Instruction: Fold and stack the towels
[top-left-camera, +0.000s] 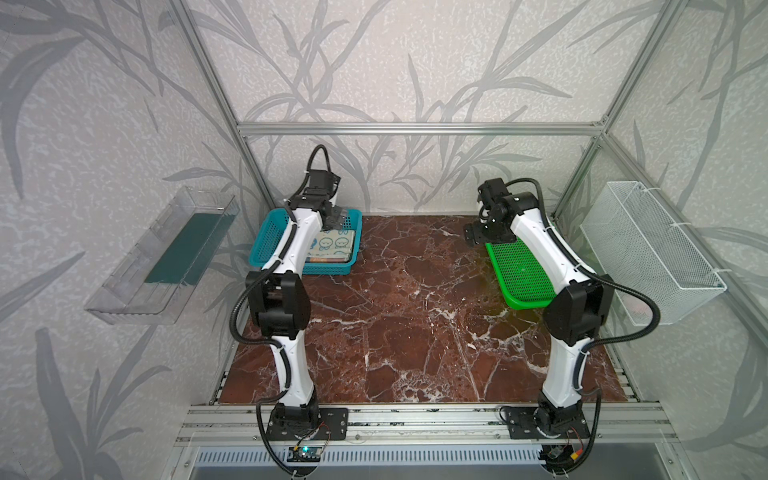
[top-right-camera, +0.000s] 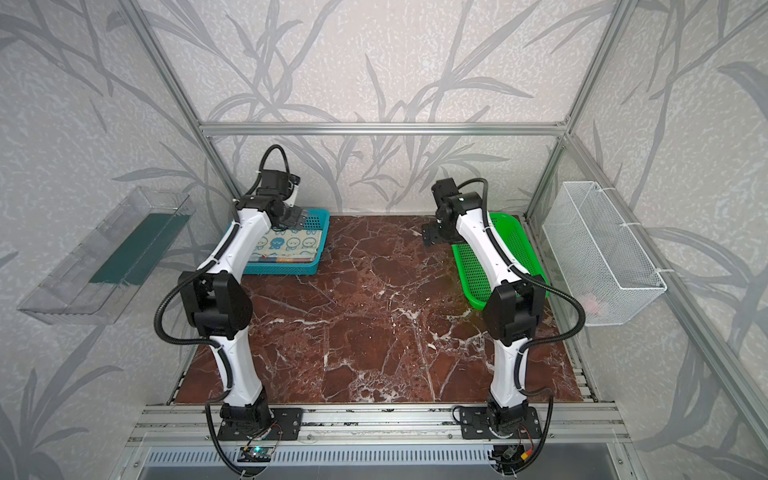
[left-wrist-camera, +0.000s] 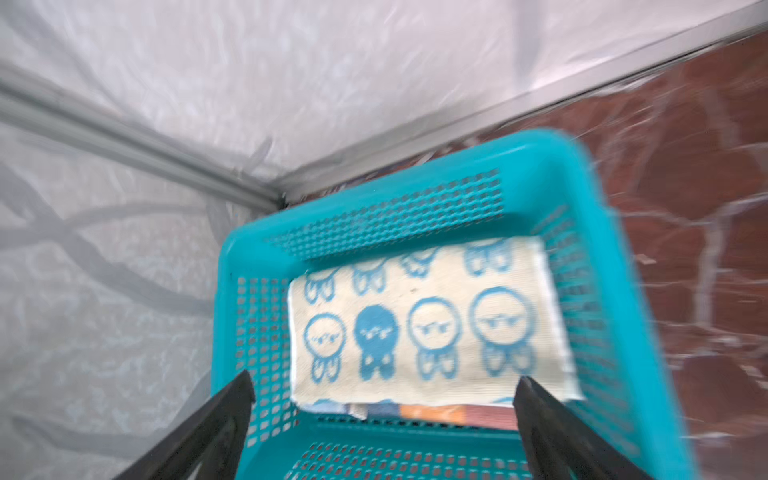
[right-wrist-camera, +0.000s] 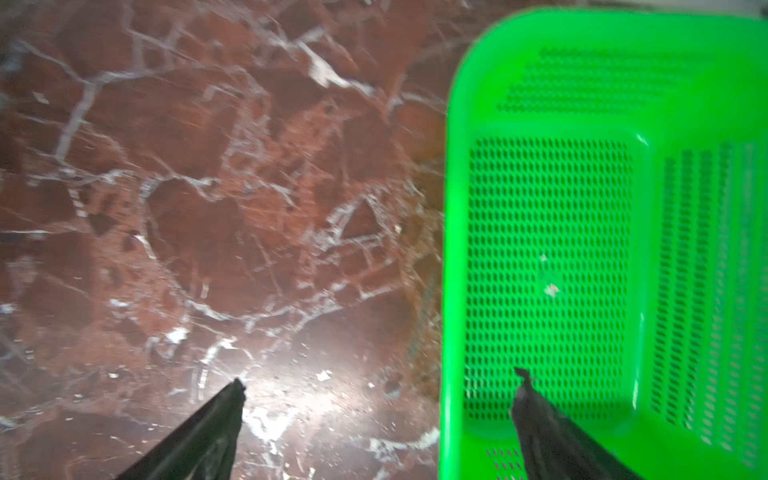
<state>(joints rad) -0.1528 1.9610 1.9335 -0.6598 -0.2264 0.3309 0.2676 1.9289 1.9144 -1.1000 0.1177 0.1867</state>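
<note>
As the towels (left-wrist-camera: 428, 324) lie stacked in the blue basket (left-wrist-camera: 415, 187) at ten o'clock, left gripper (left-wrist-camera: 384, 377) and right gripper (right-wrist-camera: 379, 377) hang released.

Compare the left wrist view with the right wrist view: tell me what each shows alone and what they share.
Only the left wrist view: the blue basket holding the cream-and-blue bunny towel, with the edge of an orange towel under it, and the wall corner. Only the right wrist view: the green basket, with no towel in it. Both: the red marble table and a pair of open jaws holding nothing.
</note>
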